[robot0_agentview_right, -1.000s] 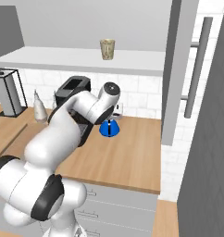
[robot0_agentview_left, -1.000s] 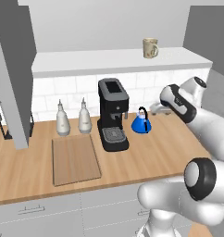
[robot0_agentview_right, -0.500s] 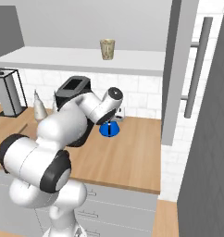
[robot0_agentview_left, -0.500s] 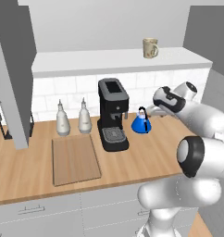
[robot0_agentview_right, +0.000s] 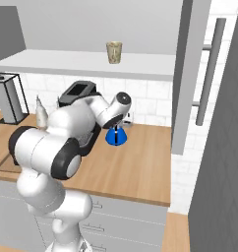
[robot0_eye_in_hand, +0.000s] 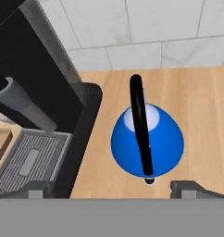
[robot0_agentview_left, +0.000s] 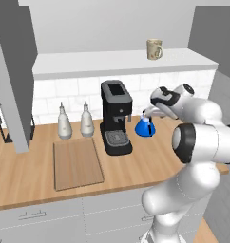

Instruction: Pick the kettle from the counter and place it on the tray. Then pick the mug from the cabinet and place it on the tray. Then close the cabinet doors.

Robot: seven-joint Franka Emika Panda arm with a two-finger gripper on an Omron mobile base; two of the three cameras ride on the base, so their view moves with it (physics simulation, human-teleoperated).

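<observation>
The blue kettle (robot0_eye_in_hand: pixel 153 146) with its black arched handle stands on the wood counter (robot0_eye_in_hand: pixel 206 106), just right of a black coffee machine. My gripper (robot0_eye_in_hand: pixel 114 190) hovers directly above it, open, its two fingertips (robot0_eye_in_hand: pixel 190 187) spread wider than the kettle and holding nothing. From the base, the gripper (robot0_agentview_left: pixel 147 114) sits right over the kettle (robot0_agentview_left: pixel 145 128) and hides part of it (robot0_agentview_right: pixel 115 138). The tray (robot0_agentview_left: pixel 77 163) lies flat on the counter left of the machine. The cream mug (robot0_agentview_left: pixel 154 49) stands on the white shelf of the open cabinet (robot0_agentview_left: pixel 117 61); the mug (robot0_agentview_right: pixel 114 51) is also seen from the right.
The black coffee machine (robot0_agentview_left: pixel 116 116) stands close to the kettle's left. Two white-grey bottles (robot0_agentview_left: pixel 75 121) stand behind the tray. One open cabinet door (robot0_agentview_right: pixel 188 74) with its silver bar handle (robot0_agentview_right: pixel 209 71) hangs to the right, another (robot0_agentview_left: pixel 12 85) to the left.
The arm has swung the hand left and down until it is over the kettle. The jaws stayed open. Kettle, mug and tray have not moved.
</observation>
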